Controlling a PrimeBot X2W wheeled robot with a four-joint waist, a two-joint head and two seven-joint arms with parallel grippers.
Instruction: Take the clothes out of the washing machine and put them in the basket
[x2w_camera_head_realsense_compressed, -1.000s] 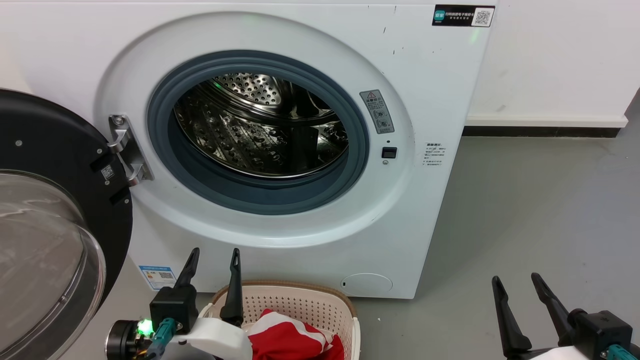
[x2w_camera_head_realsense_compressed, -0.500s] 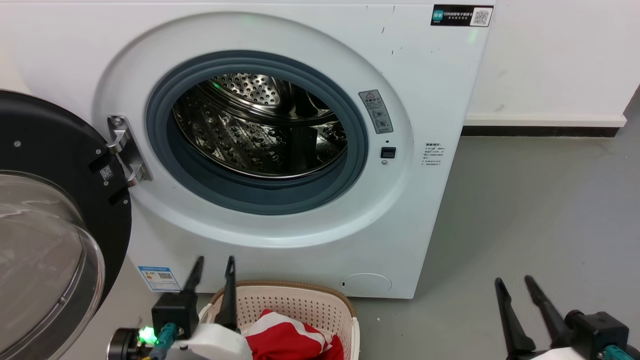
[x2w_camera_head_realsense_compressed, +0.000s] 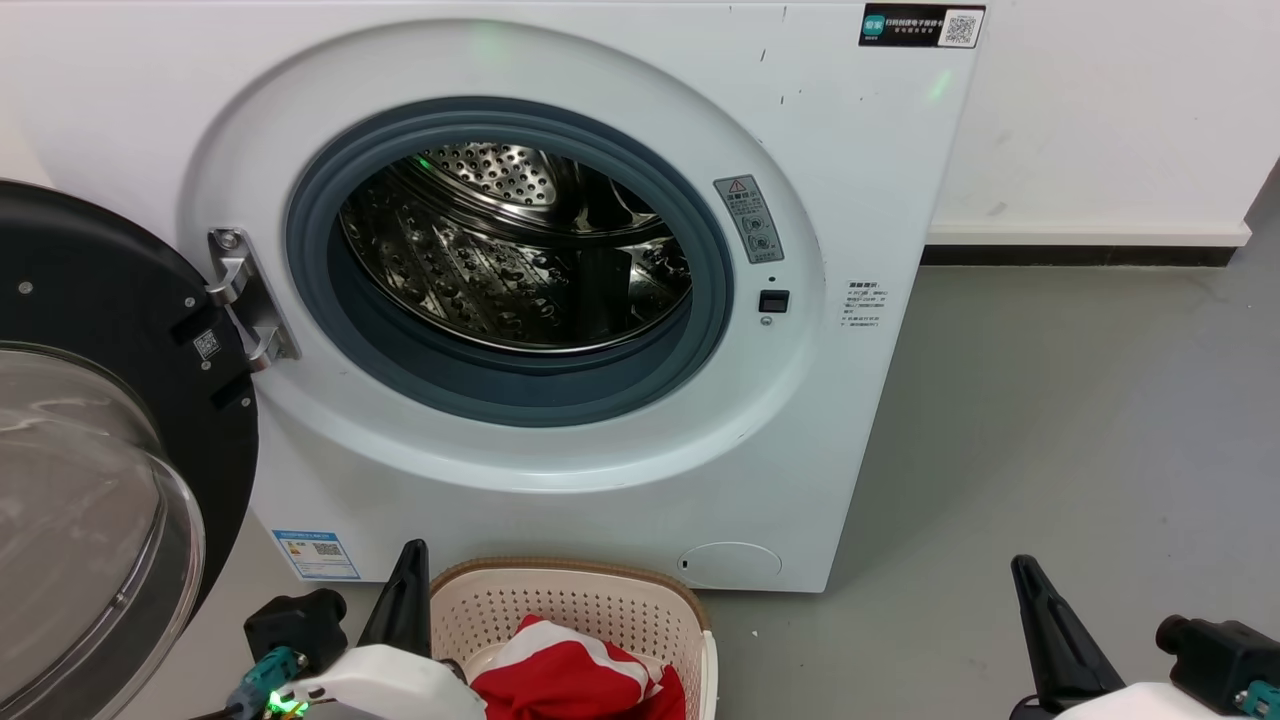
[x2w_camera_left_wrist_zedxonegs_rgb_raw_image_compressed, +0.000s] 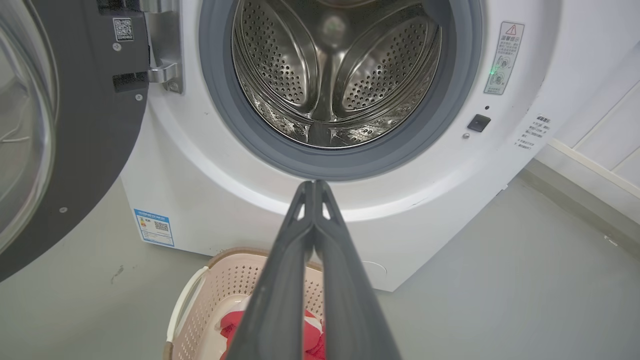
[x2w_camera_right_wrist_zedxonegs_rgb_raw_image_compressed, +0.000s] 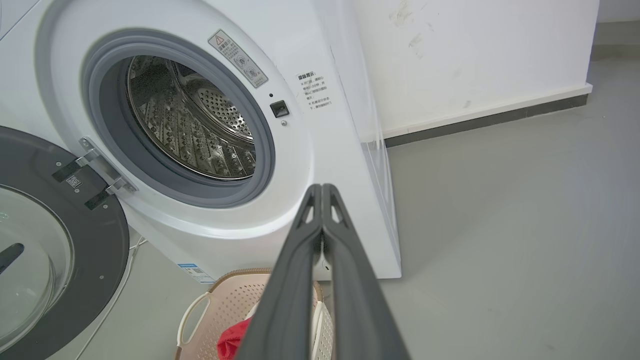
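Nearest, the left gripper (x2w_camera_left_wrist_zedxonegs_rgb_raw_image_compressed: 315, 189) is held level, well above the basket, pointing at the machine. Its fingers (x2w_camera_left_wrist_zedxonegs_rgb_raw_image_compressed: 280, 290) are pressed together at the tips with nothing between them. The right gripper (x2w_camera_right_wrist_zedxonegs_rgb_raw_image_compressed: 321, 192) is closed the same way and empty, out over the bare floor (x2w_camera_head_realsense_compressed: 1050, 420) to the right. Both are still moving slowly, with no piece in hand.

Down below the left gripper, the basket (x2w_camera_head_realsense_compressed: 575, 575) stands on the floor close against the foot of the machine (x2w_camera_head_realsense_compressed: 560, 490), below the porthole. It is likely set there so that a garment pulled out has only a short drop. The clothes (x2w_camera_head_realsense_compressed: 570, 670), red with white stripes, lie bunched inside it.

Farther on, the door (x2w_camera_head_realsense_compressed: 100, 290) is swung wide to the left, leaving the opening free. The drum (x2w_camera_head_realsense_compressed: 480, 280) shows bare perforated steel in all three views, so I judge the unloading done, though the gasket hides the drum's near bottom lip.
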